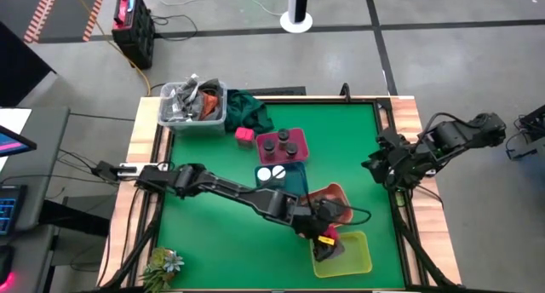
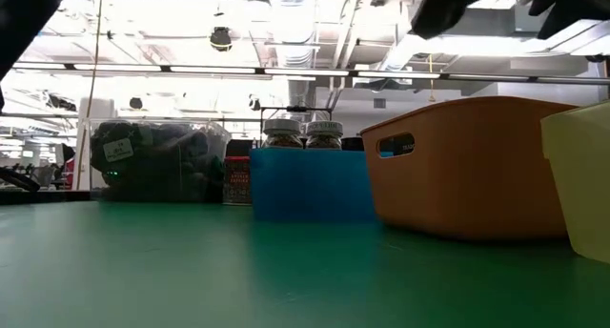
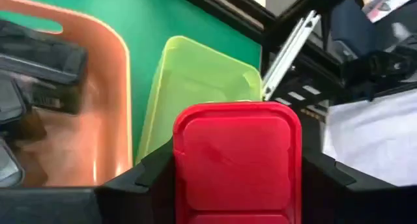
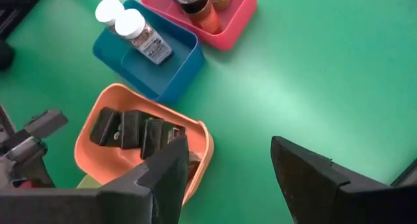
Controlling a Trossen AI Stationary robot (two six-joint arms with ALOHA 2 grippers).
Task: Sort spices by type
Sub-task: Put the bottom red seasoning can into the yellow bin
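One pink block [image 3: 236, 160] clamped in the left gripper [image 1: 324, 234] over the yellow-green tray [image 1: 356, 257] | grey boxes [image 4: 133, 129] fill the orange tray [image 4: 202, 146] | white-capped jars [image 1: 271, 174] and dark-capped jars [image 1: 281, 145] sorted | a pink block [image 1: 244, 137] left on the mat | right gripper [image 4: 225, 165] idle, part open.

A clear bin [image 1: 192, 106] of grey clutter sat at the table's [image 1: 213, 242] far corner. A dark green cloth [image 1: 247, 111] lay just beside it. A small plant [image 1: 163, 265] rested at the near edge.

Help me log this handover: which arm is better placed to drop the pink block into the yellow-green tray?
Left. Its claw already grips the pink block right above the yellow-green tray. The right claw is open and empty, parked near the table's right edge.
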